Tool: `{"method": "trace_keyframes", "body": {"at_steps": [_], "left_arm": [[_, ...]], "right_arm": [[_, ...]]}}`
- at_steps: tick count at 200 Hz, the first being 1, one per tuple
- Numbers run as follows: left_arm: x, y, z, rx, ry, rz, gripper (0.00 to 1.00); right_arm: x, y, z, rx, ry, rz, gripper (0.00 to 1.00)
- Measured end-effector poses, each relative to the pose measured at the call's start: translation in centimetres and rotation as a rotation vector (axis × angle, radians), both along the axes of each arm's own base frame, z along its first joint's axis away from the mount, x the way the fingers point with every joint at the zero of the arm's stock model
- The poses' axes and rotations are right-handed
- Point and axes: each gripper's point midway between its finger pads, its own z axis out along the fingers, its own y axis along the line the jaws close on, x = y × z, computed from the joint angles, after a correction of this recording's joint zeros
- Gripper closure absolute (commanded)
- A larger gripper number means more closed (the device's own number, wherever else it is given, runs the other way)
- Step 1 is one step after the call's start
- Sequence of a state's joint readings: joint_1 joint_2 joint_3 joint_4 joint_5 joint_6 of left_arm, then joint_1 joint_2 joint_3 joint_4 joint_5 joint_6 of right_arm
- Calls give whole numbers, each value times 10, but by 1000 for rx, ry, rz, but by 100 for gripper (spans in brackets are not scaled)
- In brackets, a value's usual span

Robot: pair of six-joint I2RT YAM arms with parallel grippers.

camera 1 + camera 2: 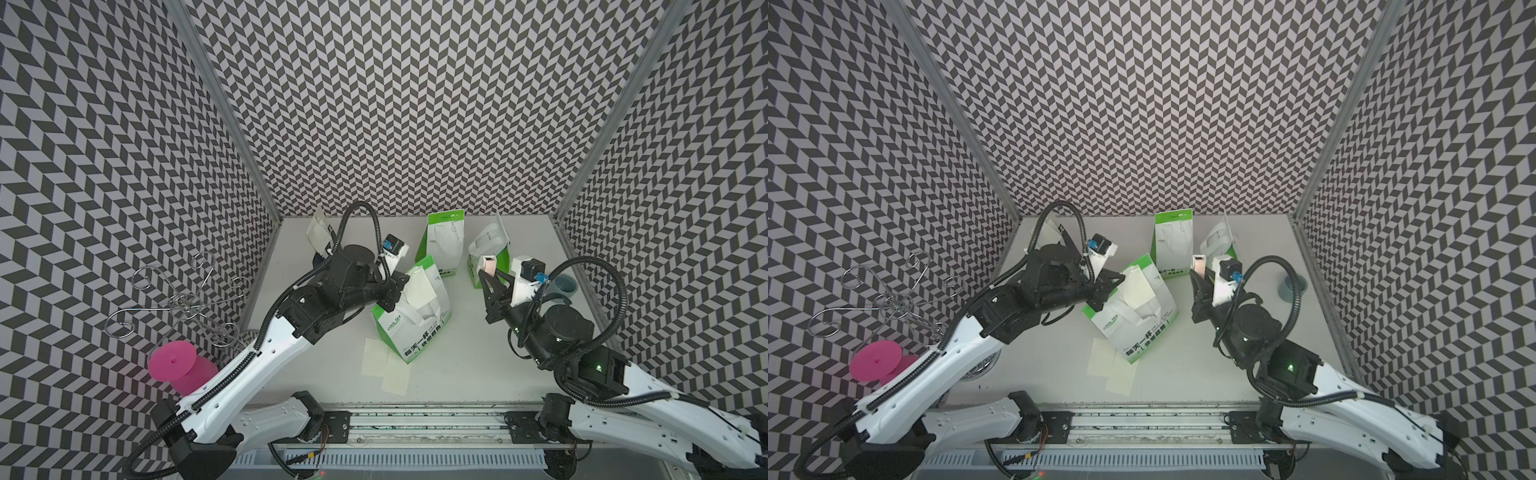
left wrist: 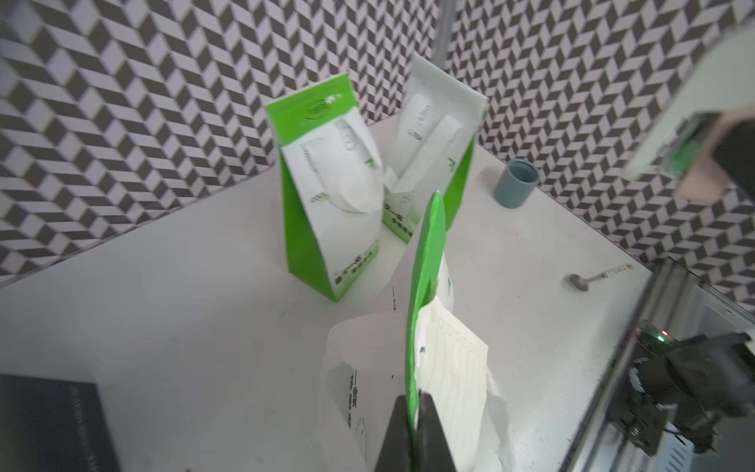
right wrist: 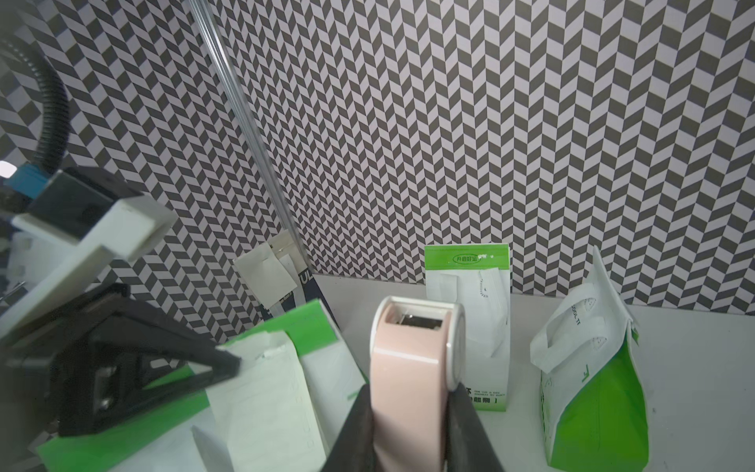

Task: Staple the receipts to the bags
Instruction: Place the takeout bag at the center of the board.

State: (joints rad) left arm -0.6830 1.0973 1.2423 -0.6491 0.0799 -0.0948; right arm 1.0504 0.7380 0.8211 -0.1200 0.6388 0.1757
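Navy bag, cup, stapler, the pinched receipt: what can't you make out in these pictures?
navy bag: right wrist view, mostly behind the green bag.
cup: top view, partly behind the right arm's cable.
stapler: right wrist view, lower end cut off by the picture's edge.
receipt the left hand pinches to that bag: left wrist view, print blurred, no staple discernible.

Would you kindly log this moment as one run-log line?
left end effector: shut, pinning receipt to front bag | right end effector: gripping stapler, apart from that bag

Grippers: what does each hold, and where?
Left gripper pinches receipt and green bag at the bag's top edge; right gripper grips pink stapler by its sides.
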Motion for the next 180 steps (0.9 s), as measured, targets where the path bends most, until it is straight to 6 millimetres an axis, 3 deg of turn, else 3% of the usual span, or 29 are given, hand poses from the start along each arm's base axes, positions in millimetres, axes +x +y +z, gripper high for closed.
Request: {"method": "trace_keyframes", "body": {"at_steps": [23,46,79,124,144,166,180], "left_arm": [[30,35,-3,28,7,146,100],[64,56,-5,56,15,258,100],[113,71,-20,101,34,348,100],[206,87,-23,102,21,455,100],[234,97,-34,110,36,488,100],[251,104,-50,118,61,507,100],[256,108,-51,110,63,511,77]], "right_arm": [[0,1,-12,-26,31,6,100],[-1,2,-16,-38,42,13,100],[0,2,-23,-48,58,18,100],[2,8,-36,-78,92,40,100],[3,12,-41,-86,107,51,100],[3,14,-50,-102,137,59,100],[5,15,-59,-113,169,65,100]]}}
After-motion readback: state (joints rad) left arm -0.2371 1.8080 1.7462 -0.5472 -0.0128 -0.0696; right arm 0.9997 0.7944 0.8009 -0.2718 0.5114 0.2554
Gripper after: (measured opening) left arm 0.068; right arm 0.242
